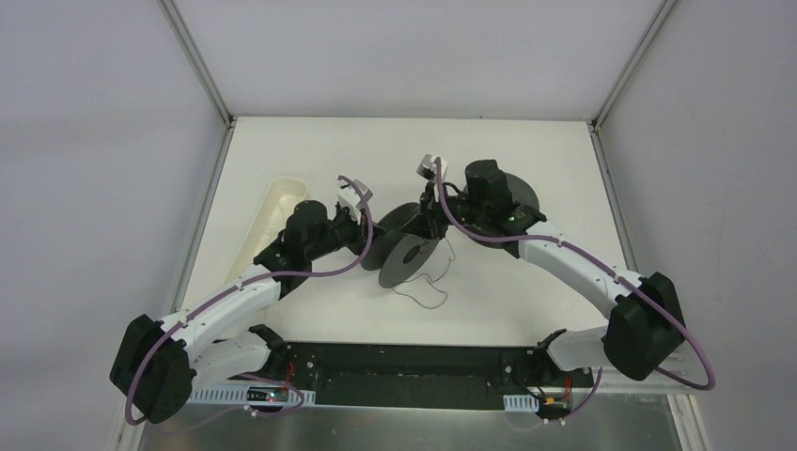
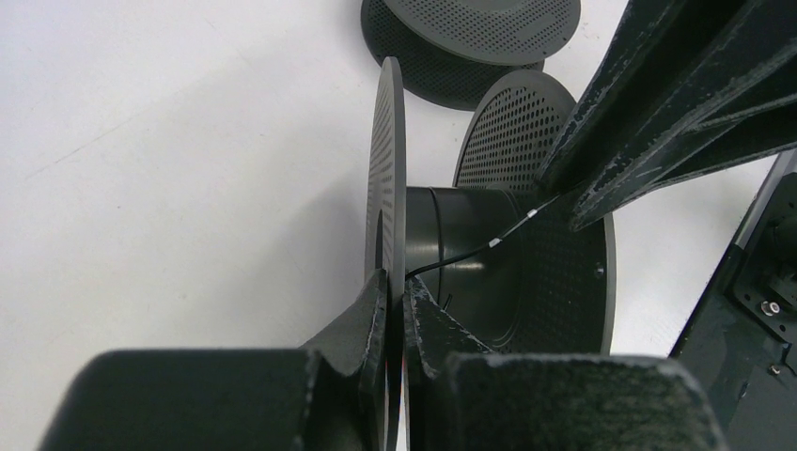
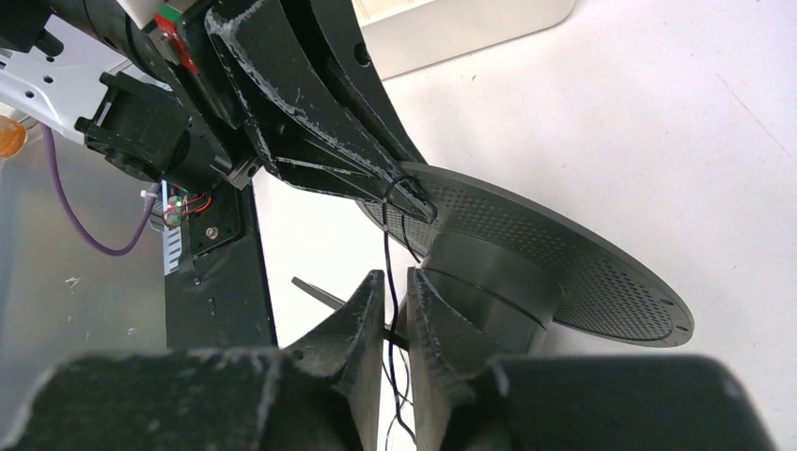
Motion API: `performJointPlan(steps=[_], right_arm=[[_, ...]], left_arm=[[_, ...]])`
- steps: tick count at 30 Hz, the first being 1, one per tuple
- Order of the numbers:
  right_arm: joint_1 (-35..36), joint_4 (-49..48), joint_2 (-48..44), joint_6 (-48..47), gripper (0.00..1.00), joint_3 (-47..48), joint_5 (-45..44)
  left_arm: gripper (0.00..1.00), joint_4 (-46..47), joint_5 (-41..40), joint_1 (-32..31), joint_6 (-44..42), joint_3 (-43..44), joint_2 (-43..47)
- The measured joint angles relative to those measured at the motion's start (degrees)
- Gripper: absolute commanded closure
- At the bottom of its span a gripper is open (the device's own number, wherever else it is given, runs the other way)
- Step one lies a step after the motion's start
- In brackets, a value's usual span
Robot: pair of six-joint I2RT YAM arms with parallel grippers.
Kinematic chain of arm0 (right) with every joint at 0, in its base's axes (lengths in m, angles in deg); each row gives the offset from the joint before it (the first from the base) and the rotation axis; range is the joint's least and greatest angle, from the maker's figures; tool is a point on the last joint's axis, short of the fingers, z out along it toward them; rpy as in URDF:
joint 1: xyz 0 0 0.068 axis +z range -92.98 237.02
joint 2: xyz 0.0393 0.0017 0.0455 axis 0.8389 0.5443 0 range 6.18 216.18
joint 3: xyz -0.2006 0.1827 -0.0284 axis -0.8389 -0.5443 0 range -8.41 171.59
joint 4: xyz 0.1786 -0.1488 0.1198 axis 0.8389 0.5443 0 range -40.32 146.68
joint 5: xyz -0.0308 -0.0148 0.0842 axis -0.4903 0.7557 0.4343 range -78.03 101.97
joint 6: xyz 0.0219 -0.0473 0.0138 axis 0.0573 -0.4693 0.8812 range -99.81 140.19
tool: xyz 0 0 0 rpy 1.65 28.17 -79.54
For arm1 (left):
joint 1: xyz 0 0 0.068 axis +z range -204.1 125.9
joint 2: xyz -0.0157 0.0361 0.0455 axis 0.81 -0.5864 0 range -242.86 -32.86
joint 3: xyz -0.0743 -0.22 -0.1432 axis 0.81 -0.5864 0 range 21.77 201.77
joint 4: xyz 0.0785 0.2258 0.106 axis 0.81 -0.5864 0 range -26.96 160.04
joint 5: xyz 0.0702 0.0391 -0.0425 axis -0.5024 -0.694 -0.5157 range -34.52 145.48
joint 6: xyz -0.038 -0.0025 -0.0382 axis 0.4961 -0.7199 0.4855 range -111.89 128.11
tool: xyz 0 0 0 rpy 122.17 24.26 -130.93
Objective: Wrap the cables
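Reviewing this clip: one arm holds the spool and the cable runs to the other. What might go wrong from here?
1. The right fingers stand slightly apart around the thread-thin cable, so it may slip out and go slack.
2. The left fingers pinch only the thin flange rim of the spool; a pull on the cable could twist it loose.
3. Spare cable lies in loose loops on the table and might snag or knot.

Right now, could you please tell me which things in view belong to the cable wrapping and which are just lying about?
In the job:
- thin dark wire
- black perforated plastic spool, its flange clamped by the left gripper
- right gripper, with the wire running between its fingers

Lying about:
- second black perforated spool, flat on the table
- cream plastic tray
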Motion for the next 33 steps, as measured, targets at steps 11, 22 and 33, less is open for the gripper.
performJointPlan(steps=[11,22,33], right_arm=[[-0.07,1.62,-7.02,0.35,0.58,-4.07,-3.5],[-0.15,6.54,-14.64,1.2,0.55,-5.86,-5.4],[-0.15,6.4,-21.42,3.23,0.55,-9.68,-8.22]], left_arm=[[0.94,-0.87,-1.31,-1.73,0.15,1.68,-1.99],[0.93,-6.08,-3.23,-2.6,0.81,1.68,-5.16],[1.0,-8.22,-4.63,-3.26,0.85,1.64,-5.46]])
